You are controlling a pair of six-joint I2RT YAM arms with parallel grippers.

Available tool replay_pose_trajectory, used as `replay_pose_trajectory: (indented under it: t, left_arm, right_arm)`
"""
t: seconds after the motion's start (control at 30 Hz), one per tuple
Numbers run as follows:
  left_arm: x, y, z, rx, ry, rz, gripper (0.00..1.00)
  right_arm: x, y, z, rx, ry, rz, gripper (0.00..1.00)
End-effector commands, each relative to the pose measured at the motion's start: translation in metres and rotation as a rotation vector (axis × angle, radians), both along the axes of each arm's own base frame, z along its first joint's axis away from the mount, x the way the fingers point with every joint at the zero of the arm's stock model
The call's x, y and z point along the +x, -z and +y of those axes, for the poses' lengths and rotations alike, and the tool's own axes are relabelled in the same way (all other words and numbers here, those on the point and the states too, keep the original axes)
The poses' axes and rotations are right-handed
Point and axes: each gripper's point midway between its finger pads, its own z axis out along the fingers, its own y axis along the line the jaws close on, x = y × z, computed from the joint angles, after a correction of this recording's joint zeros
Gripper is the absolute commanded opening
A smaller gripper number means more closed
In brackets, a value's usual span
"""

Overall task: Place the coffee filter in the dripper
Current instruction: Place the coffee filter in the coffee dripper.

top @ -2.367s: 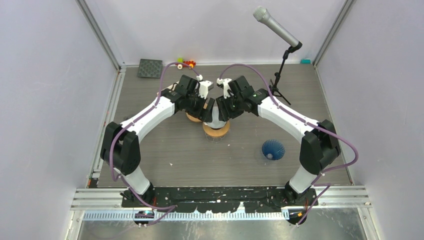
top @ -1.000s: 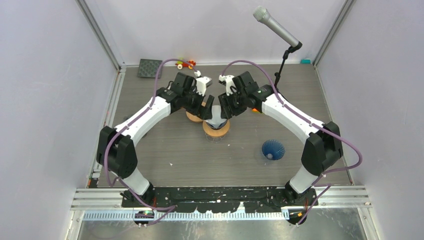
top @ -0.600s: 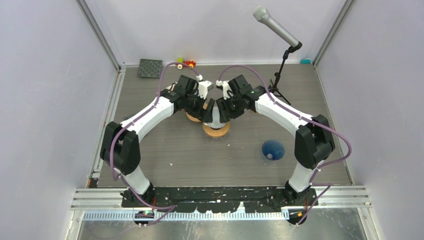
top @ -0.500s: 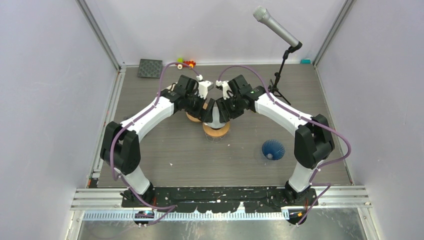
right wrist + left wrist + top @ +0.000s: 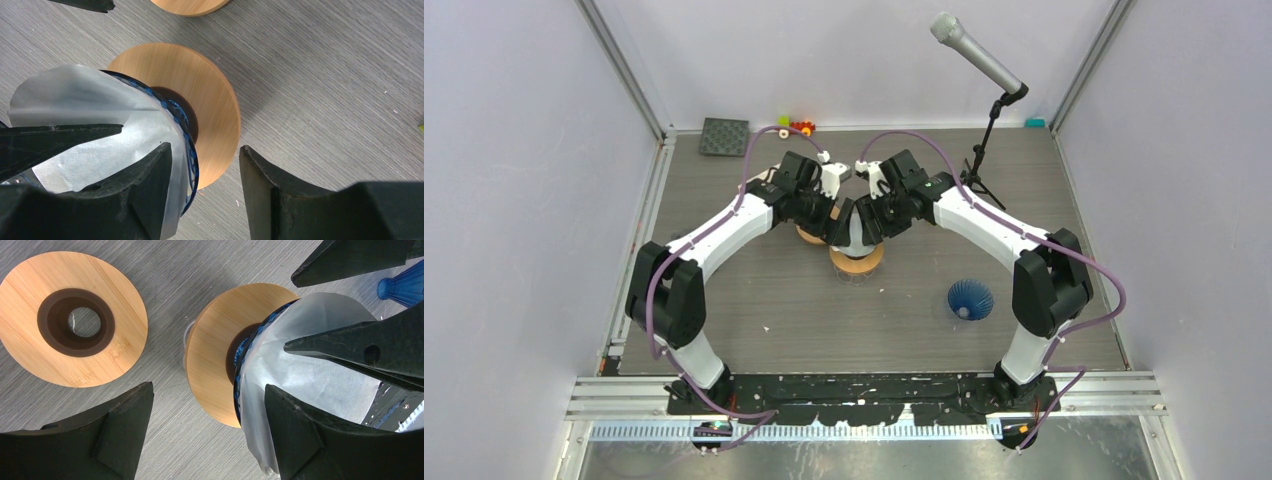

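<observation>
- Seemingly the seating step: white paper coffee filter (image 5: pixel 320 375) lies in blue ribbed dripper (image 5: pixel 176 119), between left pincer (image 5: pixel 207 387) and right pincer (image 5: pixel 206 149).
- Both stand released, grasping nothing.
- Next, probably: press paper flush.

The left arm (image 5: pixel 724 225) and right arm (image 5: pixel 984 225) reach forward and bend inward, wrists almost meeting. The left pincer (image 5: pixel 209 387) points down, jaws spread wide; the right pincer (image 5: pixel 205 147), close against it, has jaws parted less.

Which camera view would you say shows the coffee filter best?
The left wrist: the coffee filter spreads broadly inside the dripper. The right wrist shows one side of it; the top external shows only a small white sliver.
</observation>
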Motion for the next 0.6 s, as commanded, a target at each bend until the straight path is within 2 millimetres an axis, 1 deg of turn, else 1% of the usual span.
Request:
replay_pose_trajectory:
  t: [0.0,0.2,0.4,0.57]
  left_arm:
    - [0.01,-0.021,-0.004,-0.033,0.011,-0.064,0.84]
    - [0.013,-0.04,-0.005,-0.045,0.025,-0.111,0.87]
    - [0.017,-0.061,-0.005,-0.057,0.044,-0.177,0.9]
    - [0.016,-0.076,-0.003,-0.067,0.048,-0.212,0.92]
  right_arm:
    - [0.004,-0.036,0.008,0.061,-0.025,-0.074,0.58]
    - [0.002,-0.053,0.008,0.078,-0.04,-0.101,0.6]
    - [0.0,-0.074,0.007,0.1,-0.054,-0.141,0.61]
    - [-0.003,-0.086,0.004,0.107,-0.061,-0.166,0.6]
